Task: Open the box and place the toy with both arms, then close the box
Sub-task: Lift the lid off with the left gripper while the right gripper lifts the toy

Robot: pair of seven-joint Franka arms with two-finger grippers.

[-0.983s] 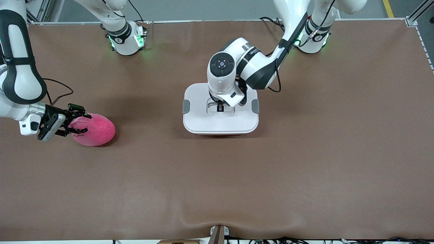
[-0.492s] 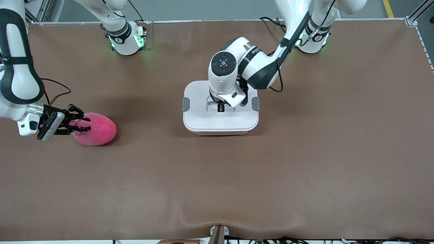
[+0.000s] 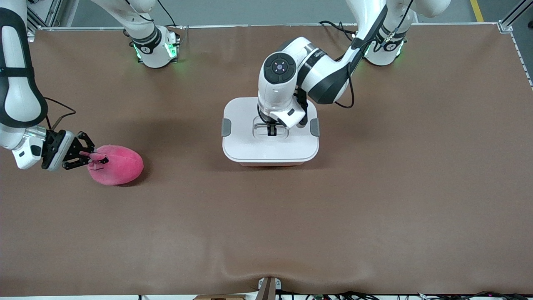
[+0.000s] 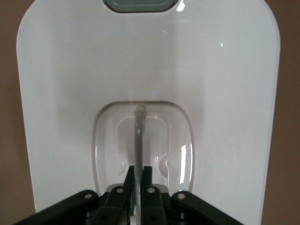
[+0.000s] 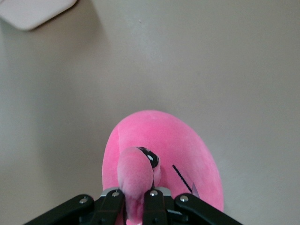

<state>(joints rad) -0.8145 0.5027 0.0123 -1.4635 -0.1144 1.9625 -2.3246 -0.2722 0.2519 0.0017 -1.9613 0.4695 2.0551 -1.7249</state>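
Fingers of the left gripper (image 4: 138, 176) are pinched shut on the thin grey handle (image 4: 138, 136), a slim bar standing up out of the oval recess in the lid (image 3: 270, 143) of the box (image 4: 225, 93). That box sits mid-table, a white-lidded rounded-rectangular container of smooth, glossy plastic with grey side clasps (image 3: 226, 127) and a reddish edge showing at its base. The left arm (image 3: 316, 79) reaches down over it from its base at the table's top edge.

Toward the right arm's end of the table, the right gripper (image 3: 98, 157) is clamped on the snout-like head (image 5: 136, 176) of the toy (image 3: 116, 164), a soft, fuzzy pink plush, rounded like an egg, with dark eye marks; its body rests on the brown table (image 3: 291, 225), well apart from the box.

Risks, as I judge them: the handle is narrow and slick, so a pull that is not straight up could let it slide between the fingers or drag the whole box along, especially if the side clasps are latched; whether they are cannot be told. The plush grip holds only a small squashy nub, so the toy may swing or slip free when lifted. Once the right arm brings the toy to the box, the arms could also crowd each other over it.
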